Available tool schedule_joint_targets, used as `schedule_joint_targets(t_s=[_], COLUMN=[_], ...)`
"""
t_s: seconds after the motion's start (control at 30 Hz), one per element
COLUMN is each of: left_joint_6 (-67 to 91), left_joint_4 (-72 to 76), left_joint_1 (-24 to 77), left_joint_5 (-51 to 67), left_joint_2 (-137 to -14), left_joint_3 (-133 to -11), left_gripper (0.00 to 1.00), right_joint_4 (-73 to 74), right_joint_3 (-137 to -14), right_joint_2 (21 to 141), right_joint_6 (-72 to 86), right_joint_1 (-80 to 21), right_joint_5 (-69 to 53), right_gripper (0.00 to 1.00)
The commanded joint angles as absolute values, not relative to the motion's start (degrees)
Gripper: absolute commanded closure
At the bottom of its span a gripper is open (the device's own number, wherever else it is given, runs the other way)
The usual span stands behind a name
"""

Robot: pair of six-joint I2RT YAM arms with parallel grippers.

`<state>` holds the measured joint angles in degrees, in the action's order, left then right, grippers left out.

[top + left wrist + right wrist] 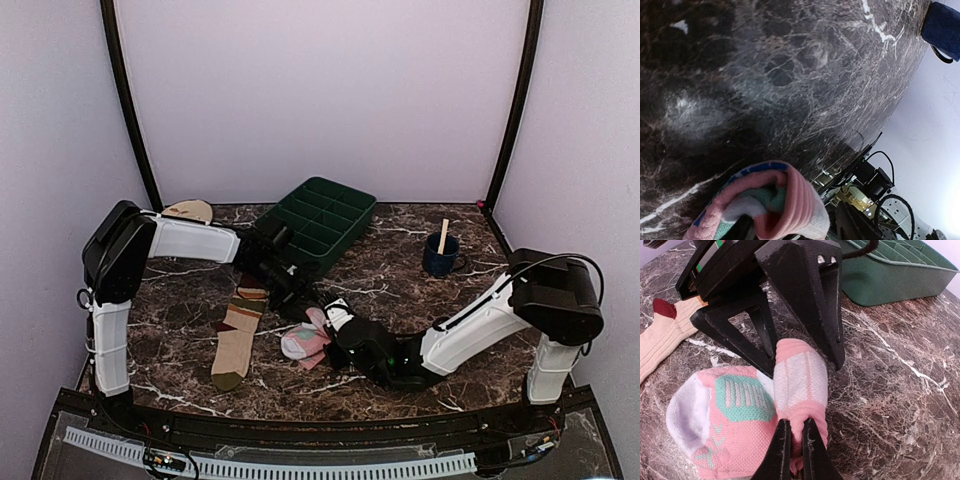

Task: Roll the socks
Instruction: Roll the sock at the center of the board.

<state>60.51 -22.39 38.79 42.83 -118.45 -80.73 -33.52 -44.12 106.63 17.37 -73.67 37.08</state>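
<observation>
The pink sock (305,341) with teal and white patches lies at the table's middle, partly folded. My right gripper (336,320) is shut, pinching a fold of it (796,422) near the white patch. My left gripper (303,298) stands just behind, with its black fingers (827,315) on either side of the sock's raised cuff end (799,370), not yet closed on it. The cuff (790,197) fills the bottom of the left wrist view. The beige striped sock (238,335) lies flat to the left; its maroon heel shows in the right wrist view (662,307).
A green compartment tray (322,215) stands behind the grippers and also shows in the right wrist view (895,270). A blue mug (440,256) holding a wooden stick stands at the back right. A round beige disc (188,210) lies at the back left.
</observation>
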Motion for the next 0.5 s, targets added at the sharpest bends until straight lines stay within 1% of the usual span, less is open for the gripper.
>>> schedule_joint_targets(t_s=[0.0,0.17,0.2,0.27,0.37,0.4,0.43,0.47], left_joint_6=[60.25,60.87,60.97,60.93,60.77,60.57,60.13,59.59], left_joint_4=[-20.85,-19.3,-19.04,-18.48,-18.12,-18.18,-18.31,-18.91], left_joint_1=[38.67,38.79,38.76,38.93,39.11,39.24,39.25,39.28], left_joint_5=[44.37,44.86,45.04,45.35,46.04,46.29,46.63,46.75], left_joint_2=[-118.48,-118.47,-118.6,-118.87,-119.33,-119.47,-119.59,-119.62], left_joint_3=[-81.6,-80.81,-80.72,-80.6,-80.75,-80.89,-81.05,-81.19], left_gripper=[0.54,0.76,0.82,0.87,0.87,0.85,0.75,0.63], right_joint_4=[-34.96,-34.08,-33.92,-33.73,-33.3,-33.23,-33.2,-33.09], right_joint_3=[-44.79,-45.21,-45.28,-45.34,-45.44,-45.44,-45.44,-45.51], right_joint_2=[108.16,108.79,108.81,108.92,109.02,109.07,108.99,108.99], right_joint_6=[16.91,17.51,17.64,17.93,18.04,18.02,17.94,17.93], right_joint_1=[-74.45,-74.47,-74.46,-74.47,-74.46,-74.49,-74.46,-74.47], right_joint_5=[35.92,35.68,35.57,35.51,35.44,35.44,35.49,35.5], right_gripper=[1.0,1.0,1.0,1.0,1.0,1.0,1.0,1.0])
